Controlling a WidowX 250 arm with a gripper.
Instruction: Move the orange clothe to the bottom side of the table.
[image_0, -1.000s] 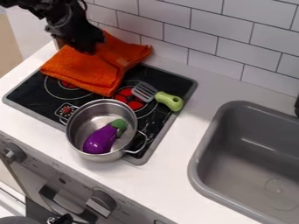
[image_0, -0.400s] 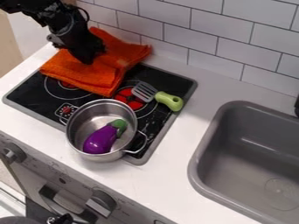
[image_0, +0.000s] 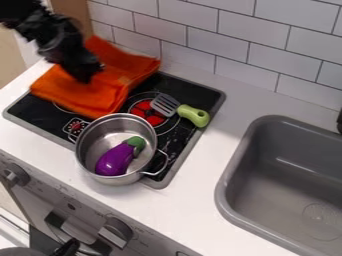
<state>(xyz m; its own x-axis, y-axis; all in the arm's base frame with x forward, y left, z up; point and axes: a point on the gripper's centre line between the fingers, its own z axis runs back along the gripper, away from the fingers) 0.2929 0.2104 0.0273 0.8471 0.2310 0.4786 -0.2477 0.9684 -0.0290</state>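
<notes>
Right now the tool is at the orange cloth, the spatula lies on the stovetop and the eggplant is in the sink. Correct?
Wrong on the eggplant: the camera view shows the purple toy eggplant in the metal pot. The rest holds: the tool is at the orange cloth, and the spatula lies on the stovetop.

The cloth (image_0: 80, 95) is thick, matt and rough like terry towelling. The pot (image_0: 85, 160) is smooth, shiny metal, and the eggplant (image_0: 115, 161) in it looks like glossy plastic. The cooktop (image_0: 33, 107) has a dark, glossy, glass-like surface. The bench (image_0: 207, 165) looks smooth and pale, the sink (image_0: 237, 170) smooth and softly satin, the wall tiles (image_0: 194, 44) smooth with a slight sheen.
</notes>
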